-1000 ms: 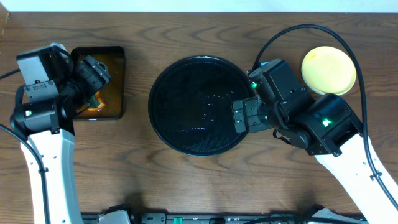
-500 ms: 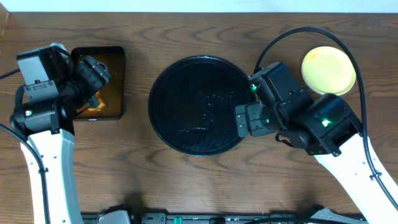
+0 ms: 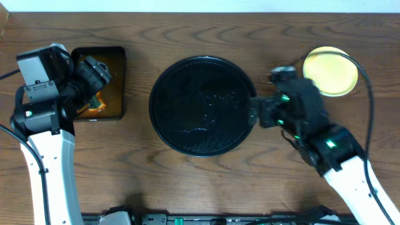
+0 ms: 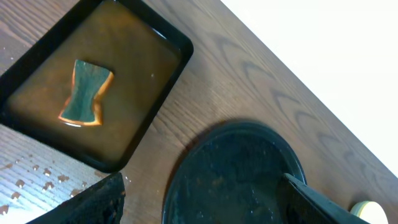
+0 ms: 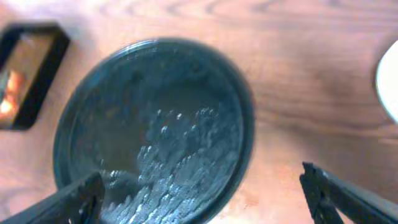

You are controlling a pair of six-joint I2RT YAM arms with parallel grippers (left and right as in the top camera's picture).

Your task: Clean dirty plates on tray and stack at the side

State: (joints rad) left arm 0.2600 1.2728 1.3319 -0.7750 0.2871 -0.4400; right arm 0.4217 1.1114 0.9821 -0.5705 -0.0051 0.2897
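The large round black tray (image 3: 201, 105) sits mid-table, wet and with no plate on it; it also shows in the left wrist view (image 4: 236, 174) and the right wrist view (image 5: 155, 118). A pale yellow plate (image 3: 330, 70) lies on the table at the far right, also at the right wrist view's edge (image 5: 389, 81) and in the left wrist view (image 4: 364, 210). No mint-blue plate shows. My right gripper (image 3: 253, 117) (image 5: 205, 199) is open and empty beside the tray's right rim. My left gripper (image 3: 99, 84) (image 4: 202, 205) is open and empty over the small tray.
A small rectangular black tray (image 3: 119, 81) of brown liquid stands at the left (image 4: 180, 50), with a green and orange sponge (image 4: 86, 93) lying in it. Water drops lie on the wood beside it (image 4: 37, 177). The table's back edge runs along the top.
My right arm has pulled back to the right, its gripper going from over the tray's right rim to beside it. The left arm has not moved.
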